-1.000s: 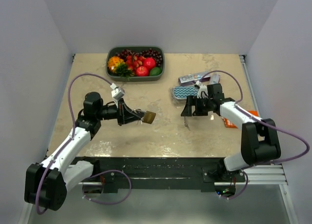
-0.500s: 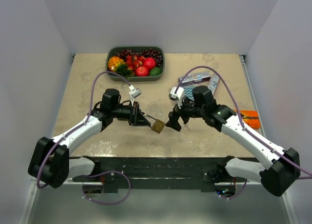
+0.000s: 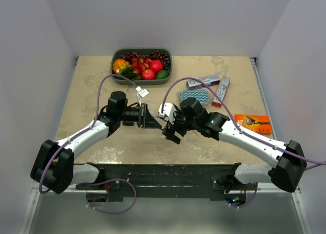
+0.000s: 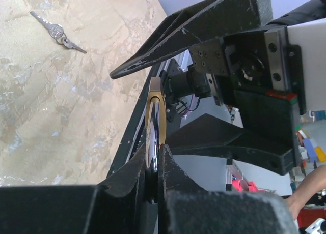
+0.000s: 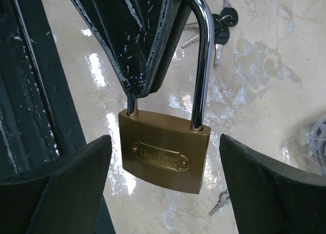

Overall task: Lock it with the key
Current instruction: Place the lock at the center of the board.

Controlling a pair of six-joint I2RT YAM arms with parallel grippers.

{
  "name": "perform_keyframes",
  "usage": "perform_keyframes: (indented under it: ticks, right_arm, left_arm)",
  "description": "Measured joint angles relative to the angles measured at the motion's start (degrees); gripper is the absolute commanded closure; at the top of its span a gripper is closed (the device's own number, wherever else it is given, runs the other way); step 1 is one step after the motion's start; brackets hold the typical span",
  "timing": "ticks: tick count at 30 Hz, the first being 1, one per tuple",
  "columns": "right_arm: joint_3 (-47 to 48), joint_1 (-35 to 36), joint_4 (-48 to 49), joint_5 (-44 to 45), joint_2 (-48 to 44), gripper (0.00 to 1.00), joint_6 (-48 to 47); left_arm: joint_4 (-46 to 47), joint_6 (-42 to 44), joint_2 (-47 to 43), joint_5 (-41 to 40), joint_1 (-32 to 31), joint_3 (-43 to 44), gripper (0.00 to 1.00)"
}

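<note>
- Top view: left claw (image 3: pixel 156 124) and right claw (image 3: pixel 169 132) meet tip to tip above the worktop (image 3: pixel 91 91), at 6 o'clock from its centre. What sits between them is too dark to read here.
- Fruit tray (image 3: pixel 141 49) at 12 o'clock from the claws. Sponge (image 3: pixel 194 95) and two tubes (image 3: pixel 202 81) at 1–2 o'clock. Razor pack (image 3: pixel 257 123) at 3 o'clock.
- Left wrist view: left claw closed on the padlock (image 4: pixel 155 99), which is seen edge-on and held off the worktop. Right claw's fingers (image 4: pixel 204 25) stand at 12 and 5 o'clock of the padlock, with a gap on each side.
- Keys (image 4: pixel 57 31) lie on the worktop at 10 o'clock.
- Right wrist view: brass padlock body hangs at centre from its shackle (image 5: pixel 204 61). Left claw's black fingers pinch the shackle's left leg at 11 o'clock.
- Right claw spread wide and holding nothing: fingers at 8 and 4 o'clock of the body, neither touching.
- Keys on the worktop at 1 o'clock, one more key at 5 o'clock.
</note>
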Motion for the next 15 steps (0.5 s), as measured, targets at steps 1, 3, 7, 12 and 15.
perform_keyframes:
  ticks: [1, 3, 7, 12, 15]
  right_arm:
    - [0.0, 0.2, 0.02, 0.61, 0.02, 0.18, -0.04]
    - [0.02, 0.66, 0.13, 2.38, 0.09, 0.27, -0.13]
    - [0.02, 1.09, 0.61, 4.33, 0.37, 0.51, -0.09]
    - [0.11, 1.38, 0.63, 4.57, 0.66, 1.0, 0.57]
    - [0.13, 1.27, 0.79, 4.57, 0.79, 1.0, 2.16]
  left_arm:
    - [0.46, -0.72, 0.0, -0.02, 0.0, -0.02, 1.0]
    - [1.88, -2.51, 0.0, -0.11, 0.0, -0.37, 1.0]
    - [4.0, -5.07, 0.0, -1.25, 0.02, -1.25, 1.0]
    - [4.7, -6.01, 0.07, -1.62, 0.11, -1.44, 0.82]
    - [4.81, -6.6, 0.07, -1.42, 0.76, -1.51, 0.57]
